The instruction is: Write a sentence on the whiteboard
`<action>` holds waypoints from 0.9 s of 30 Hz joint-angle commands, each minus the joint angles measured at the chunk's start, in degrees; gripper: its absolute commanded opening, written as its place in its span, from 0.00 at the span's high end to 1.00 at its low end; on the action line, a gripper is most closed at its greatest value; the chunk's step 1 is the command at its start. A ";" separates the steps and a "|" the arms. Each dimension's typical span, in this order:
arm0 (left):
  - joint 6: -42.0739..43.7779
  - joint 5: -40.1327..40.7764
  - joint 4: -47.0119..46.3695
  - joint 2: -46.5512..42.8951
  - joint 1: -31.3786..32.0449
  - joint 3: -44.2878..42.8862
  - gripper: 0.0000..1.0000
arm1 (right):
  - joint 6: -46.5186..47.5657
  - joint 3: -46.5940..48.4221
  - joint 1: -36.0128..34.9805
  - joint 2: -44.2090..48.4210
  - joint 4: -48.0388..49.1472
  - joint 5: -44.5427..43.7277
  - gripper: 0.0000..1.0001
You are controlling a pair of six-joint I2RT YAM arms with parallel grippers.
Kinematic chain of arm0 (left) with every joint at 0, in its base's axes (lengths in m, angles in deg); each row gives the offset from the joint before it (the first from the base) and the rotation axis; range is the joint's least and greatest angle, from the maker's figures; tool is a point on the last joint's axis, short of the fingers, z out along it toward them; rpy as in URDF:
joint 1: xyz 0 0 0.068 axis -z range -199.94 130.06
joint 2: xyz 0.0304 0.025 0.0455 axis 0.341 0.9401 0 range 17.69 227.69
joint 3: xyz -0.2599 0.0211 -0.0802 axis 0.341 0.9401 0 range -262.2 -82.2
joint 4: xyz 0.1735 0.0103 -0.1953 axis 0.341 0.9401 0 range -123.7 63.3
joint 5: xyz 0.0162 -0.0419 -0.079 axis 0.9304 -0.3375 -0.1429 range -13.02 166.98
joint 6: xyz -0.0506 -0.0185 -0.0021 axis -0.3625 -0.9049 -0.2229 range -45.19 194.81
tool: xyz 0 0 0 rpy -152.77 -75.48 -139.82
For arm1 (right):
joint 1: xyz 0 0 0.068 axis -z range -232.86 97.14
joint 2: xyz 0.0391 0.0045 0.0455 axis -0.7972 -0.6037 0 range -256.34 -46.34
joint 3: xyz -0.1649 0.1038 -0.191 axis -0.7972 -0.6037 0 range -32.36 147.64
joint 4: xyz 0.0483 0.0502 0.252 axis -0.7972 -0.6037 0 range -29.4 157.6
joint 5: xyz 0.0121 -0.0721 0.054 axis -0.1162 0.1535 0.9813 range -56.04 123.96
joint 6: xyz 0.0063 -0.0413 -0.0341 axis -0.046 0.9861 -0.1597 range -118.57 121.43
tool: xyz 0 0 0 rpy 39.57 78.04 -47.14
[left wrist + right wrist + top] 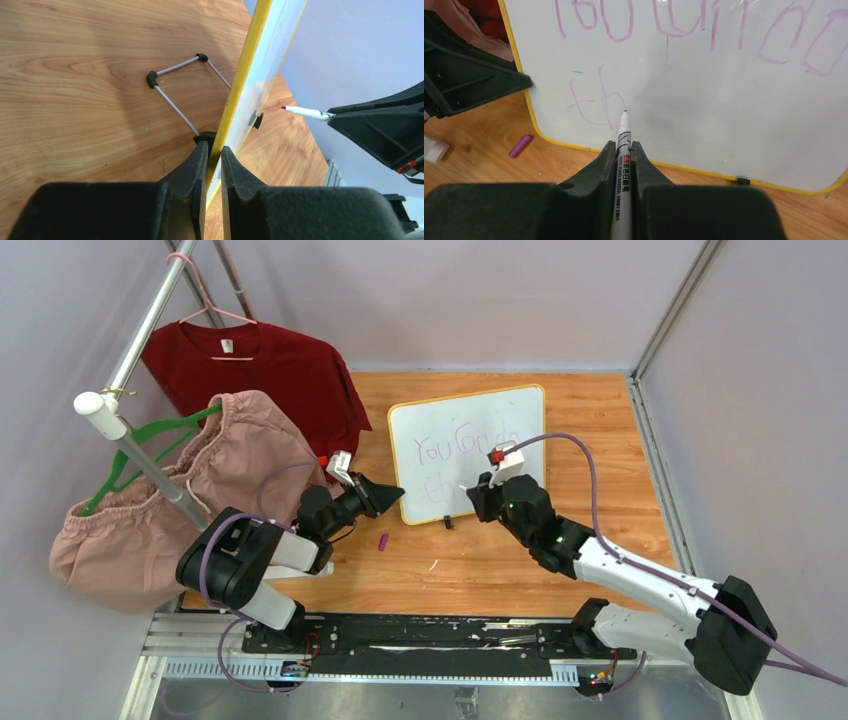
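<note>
The whiteboard (470,440) with a yellow frame stands tilted on the wooden table. Purple writing (462,445) reads "You can do", with "th" (591,100) begun below. My left gripper (392,493) is shut on the board's left edge (235,95); its fingers (197,160) clamp the yellow frame. My right gripper (476,498) is shut on a white marker (623,150), whose tip (624,112) sits at the board just right of the "th". The marker also shows in the left wrist view (306,113).
A purple marker cap (382,541) lies on the table left of the board, also in the right wrist view (520,145). A red shirt (260,370) and a pink garment (180,490) hang on a rack at left. The board's wire stand (175,85) rests behind it.
</note>
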 commanded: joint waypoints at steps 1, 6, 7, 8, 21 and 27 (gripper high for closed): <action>-0.41 0.13 -4.34 -0.55 0.28 0.39 1.00 | 1.98 1.58 0.92 0.89 -0.66 -2.68 1.00; -0.41 0.01 -4.21 -0.72 0.28 0.35 1.00 | 2.35 2.47 1.48 -1.25 0.09 -2.58 1.00; -0.32 0.00 -4.15 -0.79 0.28 0.37 1.00 | 2.28 2.56 1.54 -1.64 0.35 -2.46 1.00; -0.32 0.00 -4.11 -0.85 0.28 0.34 1.00 | 2.29 2.73 1.58 -2.07 0.54 -2.44 1.00; -0.43 -0.04 -4.23 -0.63 0.28 0.40 1.00 | 1.98 4.57 2.26 -4.93 2.73 -2.45 1.00; -0.47 -0.09 -4.53 -0.53 0.28 0.38 1.00 | 1.69 5.20 3.10 -6.56 3.15 -2.41 1.00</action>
